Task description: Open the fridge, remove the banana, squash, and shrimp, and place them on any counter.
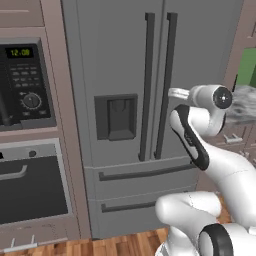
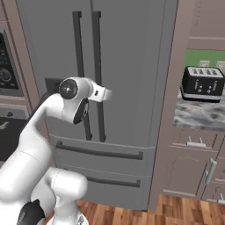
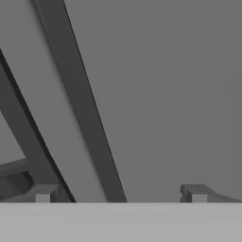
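Note:
The tall grey fridge (image 1: 120,60) stands with both doors shut, so the banana, squash and shrimp are hidden. My gripper (image 1: 171,92) reaches forward at mid height to the right door's long dark handle (image 1: 167,75). In the hand view the gripper (image 3: 120,194) is open, and that handle (image 3: 80,104) runs slantwise between its two fingertips (image 3: 45,194), close up. From the right base view the hand (image 2: 105,93) sits right at the handle (image 2: 97,57). The marbled counter (image 2: 197,115) lies to the right of the fridge.
A black toaster (image 2: 203,83) stands on the counter. Left of the fridge is a black-fronted wall oven (image 1: 30,187) with a control panel (image 1: 25,82) above it. The fridge has a dark dispenser recess (image 1: 116,117) and two drawers (image 1: 145,172) below. The floor is wood.

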You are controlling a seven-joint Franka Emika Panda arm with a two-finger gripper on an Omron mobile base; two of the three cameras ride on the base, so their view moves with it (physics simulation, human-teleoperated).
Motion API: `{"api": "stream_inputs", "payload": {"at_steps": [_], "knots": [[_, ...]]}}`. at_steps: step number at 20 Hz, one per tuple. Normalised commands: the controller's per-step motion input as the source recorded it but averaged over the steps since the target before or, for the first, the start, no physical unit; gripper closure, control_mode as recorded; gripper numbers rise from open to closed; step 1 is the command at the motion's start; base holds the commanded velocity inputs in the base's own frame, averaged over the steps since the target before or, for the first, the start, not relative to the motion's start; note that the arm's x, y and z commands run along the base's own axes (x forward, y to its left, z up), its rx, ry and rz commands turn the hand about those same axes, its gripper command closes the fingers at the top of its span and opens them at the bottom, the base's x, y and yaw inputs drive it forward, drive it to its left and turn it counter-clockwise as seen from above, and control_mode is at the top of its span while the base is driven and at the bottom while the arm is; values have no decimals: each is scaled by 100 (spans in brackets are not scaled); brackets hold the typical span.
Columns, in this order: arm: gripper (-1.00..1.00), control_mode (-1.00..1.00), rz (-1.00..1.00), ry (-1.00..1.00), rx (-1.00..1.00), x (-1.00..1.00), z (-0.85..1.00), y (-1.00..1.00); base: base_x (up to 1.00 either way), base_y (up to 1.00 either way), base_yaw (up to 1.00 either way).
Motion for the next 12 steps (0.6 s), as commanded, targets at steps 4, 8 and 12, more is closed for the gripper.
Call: {"api": "stream_inputs", "payload": {"at_steps": [4, 8, 12], "knots": [[-100, -100, 0, 1, 2, 42, 21, 0, 0, 0, 0], [-100, -100, 0, 1, 1, 35, 26, 0, 0, 0, 0], [-100, -100, 0, 1, 0, 38, 15, 0, 0, 0, 0]]}}
